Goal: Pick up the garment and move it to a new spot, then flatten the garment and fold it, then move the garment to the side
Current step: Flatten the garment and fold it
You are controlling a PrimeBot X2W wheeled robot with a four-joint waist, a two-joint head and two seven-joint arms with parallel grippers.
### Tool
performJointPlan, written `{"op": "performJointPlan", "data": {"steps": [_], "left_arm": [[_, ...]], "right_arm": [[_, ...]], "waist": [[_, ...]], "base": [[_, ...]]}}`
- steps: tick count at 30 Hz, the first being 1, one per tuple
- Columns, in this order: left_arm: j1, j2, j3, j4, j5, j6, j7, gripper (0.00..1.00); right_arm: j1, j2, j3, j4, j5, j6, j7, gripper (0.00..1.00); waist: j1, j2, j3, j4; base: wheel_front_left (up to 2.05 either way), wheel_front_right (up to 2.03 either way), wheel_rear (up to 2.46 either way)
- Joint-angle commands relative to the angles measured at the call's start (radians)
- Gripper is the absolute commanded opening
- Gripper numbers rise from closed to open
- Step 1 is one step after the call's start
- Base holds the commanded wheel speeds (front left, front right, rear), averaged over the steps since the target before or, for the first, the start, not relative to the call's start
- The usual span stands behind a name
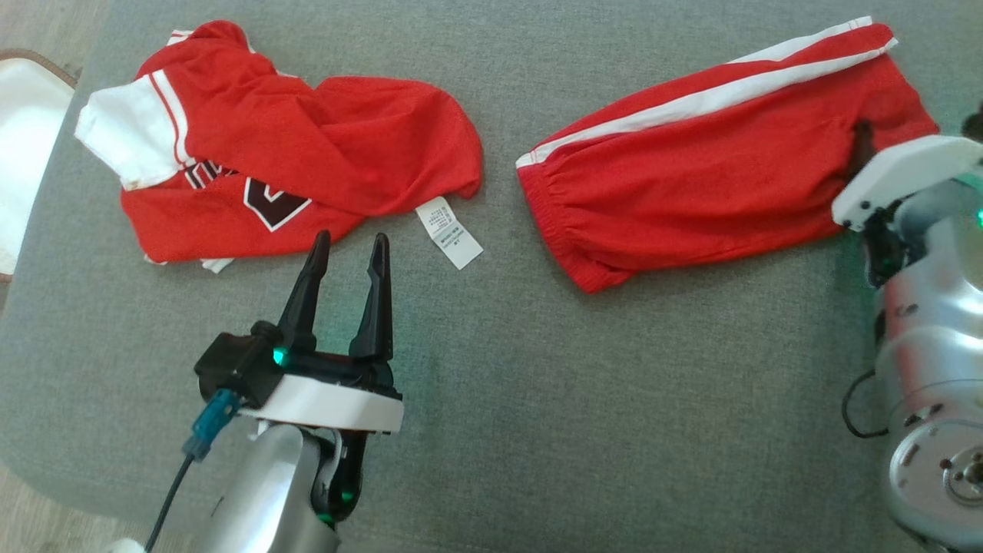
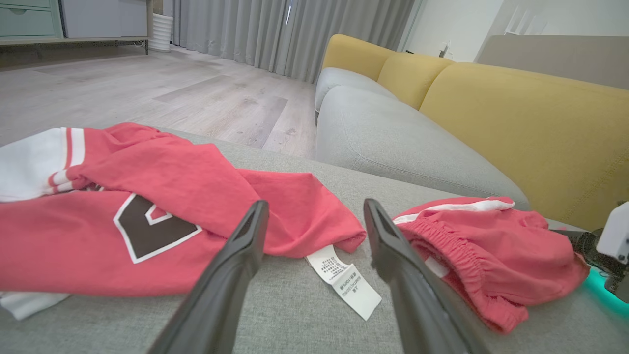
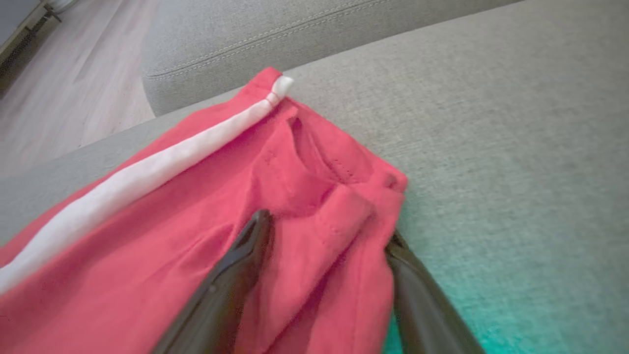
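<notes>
On the gray cushion (image 1: 491, 399), by a yellow sofa (image 2: 516, 128) and wood floor (image 2: 172, 93), lie a shirt (image 1: 307, 153) and shorts (image 1: 706, 177). The left gripper (image 1: 349, 250) and right gripper (image 3: 328, 227) gape wide, empty; from above, a dark finger of the right one shows against the shorts.

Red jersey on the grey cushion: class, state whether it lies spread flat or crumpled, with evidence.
Crumpled. The red jersey lies bunched, cloth folded over its printed front, care label sticking out.

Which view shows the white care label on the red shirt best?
Left wrist view: the care label lies close and large, its print lines visible. The head view shows it smaller, from above, beside the red shirt.
</notes>
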Motion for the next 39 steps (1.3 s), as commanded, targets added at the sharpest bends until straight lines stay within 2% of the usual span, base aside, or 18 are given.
{"op": "performJointPlan", "data": {"steps": [1, 2, 16, 24, 28, 33, 39], "left_arm": [[-0.034, 0.005, 0.024, -0.031, -0.001, 0.008, -0.009, 1.00], [-0.035, 0.005, 0.024, -0.030, -0.001, 0.007, -0.009, 1.00], [-0.005, 0.005, 0.042, -0.022, 0.008, 0.009, -0.009, 1.00], [0.054, 0.005, 0.068, -0.029, 0.020, 0.005, -0.009, 1.00], [0.068, 0.005, 0.061, -0.034, 0.029, 0.001, -0.009, 1.00], [0.077, 0.005, 0.057, -0.035, 0.035, -0.001, -0.009, 1.00], [0.100, 0.005, 0.060, -0.038, 0.044, -0.005, -0.009, 1.00]], "right_arm": [[-0.015, 0.029, 0.036, 0.031, 0.001, 0.007, -0.010, 0.50], [-0.017, 0.029, 0.043, 0.036, -0.001, 0.007, -0.023, 0.00], [0.035, 0.029, 0.006, 0.039, 0.060, 0.007, -0.249, 0.00], [0.101, 0.029, 0.035, 0.091, 0.209, 0.007, -0.317, 0.00], [0.148, 0.029, 0.133, 0.017, 0.351, 0.007, -0.318, 0.00], [0.281, 0.029, 0.221, -0.131, 0.549, 0.007, -0.318, 0.00], [0.400, 0.029, 0.292, -0.260, 0.657, 0.007, -0.318, 0.00]], "waist": [[0.0000, -0.0001, 0.001, -0.003], [0.0000, -0.0001, 0.000, -0.005], [0.0000, -0.0001, -0.077, -0.073], [0.0000, -0.0001, -0.157, -0.159], [0.0000, -0.0001, -0.170, -0.184], [0.0000, -0.0001, -0.184, -0.194], [0.0000, -0.0001, -0.197, -0.192]], "base": [[0.00, 0.00, 0.00], [0.00, 0.00, 0.00], [0.00, 0.00, 0.00], [0.00, 0.00, 0.00], [0.00, 0.00, 0.00], [0.00, 0.00, 0.00], [0.00, 0.00, 0.00]]}}
